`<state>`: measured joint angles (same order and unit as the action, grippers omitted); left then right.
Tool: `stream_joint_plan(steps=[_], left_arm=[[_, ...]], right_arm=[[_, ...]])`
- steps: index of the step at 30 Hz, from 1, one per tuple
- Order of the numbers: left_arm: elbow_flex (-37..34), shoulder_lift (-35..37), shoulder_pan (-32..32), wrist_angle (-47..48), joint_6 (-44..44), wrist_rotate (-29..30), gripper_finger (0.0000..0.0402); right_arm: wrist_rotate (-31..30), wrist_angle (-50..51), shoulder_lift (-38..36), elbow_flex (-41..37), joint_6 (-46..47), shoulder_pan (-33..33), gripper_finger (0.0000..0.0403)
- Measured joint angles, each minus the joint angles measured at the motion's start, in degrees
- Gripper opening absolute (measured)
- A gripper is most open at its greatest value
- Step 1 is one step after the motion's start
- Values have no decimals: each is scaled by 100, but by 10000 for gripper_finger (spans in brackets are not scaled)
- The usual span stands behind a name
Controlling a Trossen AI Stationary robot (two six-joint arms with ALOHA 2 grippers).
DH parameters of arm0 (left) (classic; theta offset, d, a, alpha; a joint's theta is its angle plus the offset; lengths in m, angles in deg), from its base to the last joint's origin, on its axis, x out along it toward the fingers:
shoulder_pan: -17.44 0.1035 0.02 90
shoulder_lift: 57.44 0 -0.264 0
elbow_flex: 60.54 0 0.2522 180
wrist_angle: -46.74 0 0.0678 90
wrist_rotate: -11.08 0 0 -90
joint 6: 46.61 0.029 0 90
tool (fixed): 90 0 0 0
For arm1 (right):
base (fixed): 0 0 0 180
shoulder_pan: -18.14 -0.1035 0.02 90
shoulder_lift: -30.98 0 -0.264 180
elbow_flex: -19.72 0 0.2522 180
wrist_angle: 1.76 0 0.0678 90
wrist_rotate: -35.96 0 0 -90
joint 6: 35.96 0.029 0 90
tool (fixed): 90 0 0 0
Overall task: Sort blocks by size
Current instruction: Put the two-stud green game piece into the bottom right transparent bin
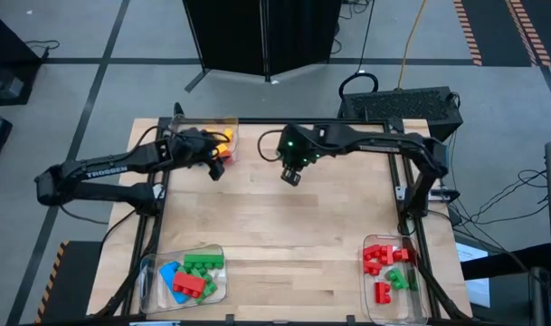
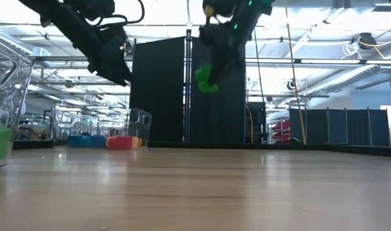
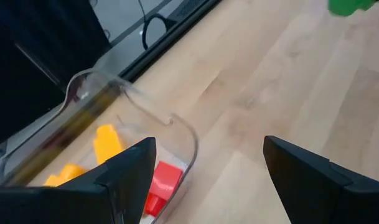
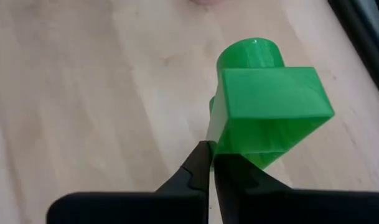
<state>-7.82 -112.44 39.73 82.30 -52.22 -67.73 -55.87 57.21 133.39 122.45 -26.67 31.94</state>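
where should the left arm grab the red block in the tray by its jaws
Best guess: take the red block across its two flat side faces, coming straight down from above. It lies low in the clear tray, close to the curved wall, so a sideways approach would hit the wall. The left gripper is open above the tray, and yellow blocks lie alongside.

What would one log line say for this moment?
right gripper: shut on small green plastic brick, above table | left gripper: open, by clear plastic tray

You've got grey floor [image 1: 67, 100] around the wooden table [image 1: 284, 226], black partition [image 2: 160, 90] behind, bright ceiling lights overhead.
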Motion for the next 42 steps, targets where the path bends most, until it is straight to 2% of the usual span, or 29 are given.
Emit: stream_joint_plan(steps=[4, 8, 10, 16, 22, 29, 35, 42], left_arm=[[0, 0, -227, -115, -9, 297, 297], [0, -2, -400, -125, -126, 390, 297], [0, -2, -484, -78, -270, 394, 297], [0, -2, -729, -138, -439, 561, 297], [0, -2, -785, -661, -463, 618, 297], [0, -2, -781, -1104, -457, 580, 297], [0, -2, -781, -1085, -455, 559, 297], [0, -2, -781, -1082, -457, 558, 297]], right_arm=[[-104, 255, -396, -2, 97, -232, 1], [-690, 483, -879, -104, 225, -557, 1], [-767, 433, -1163, -286, 294, -714, 1], [-760, -341, -2167, -1321, 530, -1056, 1], [-712, -1159, -3073, -2517, 830, -1249, 1], [-678, -1356, -3936, -3666, 1517, -1711, 1], [-449, -1193, -4467, -4145, 2247, -2496, 1], [-176, -504, -4771, -4179, 3093, -3466, 1]])
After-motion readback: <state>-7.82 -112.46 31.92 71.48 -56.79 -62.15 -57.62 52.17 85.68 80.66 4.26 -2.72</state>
